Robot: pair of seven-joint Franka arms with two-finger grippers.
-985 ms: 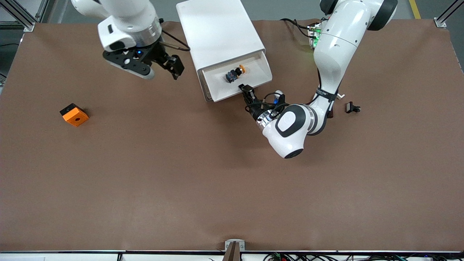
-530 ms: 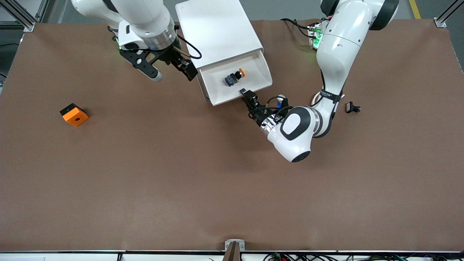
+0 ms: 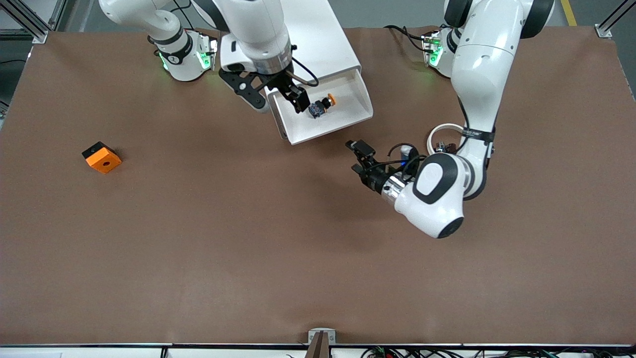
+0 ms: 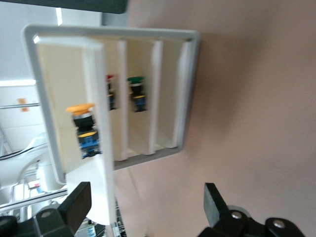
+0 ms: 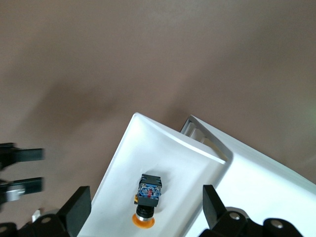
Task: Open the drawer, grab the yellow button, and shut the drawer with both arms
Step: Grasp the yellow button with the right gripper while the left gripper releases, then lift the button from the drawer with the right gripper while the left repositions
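Reaching in for the pick, as I read it: right hand hangs over the pulled-out drawer, fingers spread wide, nothing between them. Button lies on its side on the drawer floor, orange cap pointing toward the left arm's end of the desk. The black fingers are still well above its dark body. Right wrist view has the button roughly centred between the two fingertips, so the approach looks lined up for a straight drop and close.

Left hand is off the drawer, well above bare desk nearer the front camera than the drawer front, fingers apart and empty. Judgement: it's done pulling and has cleared out so the right arm gets room. Its wrist view looks back into the cabinet front, where two more buttons, a red-capped and a green-capped one, sit in other slots.

Cabinet stands at the desk's far edge, mid-span, angled so the drawer opens toward the left arm's end.

Surface: brown matte mat covering the whole desk. Orange block toward the right arm's end, well apart from everything. White ring by the left arm's forearm. Aluminium frame posts at the desk's corners, grey floor outside it.
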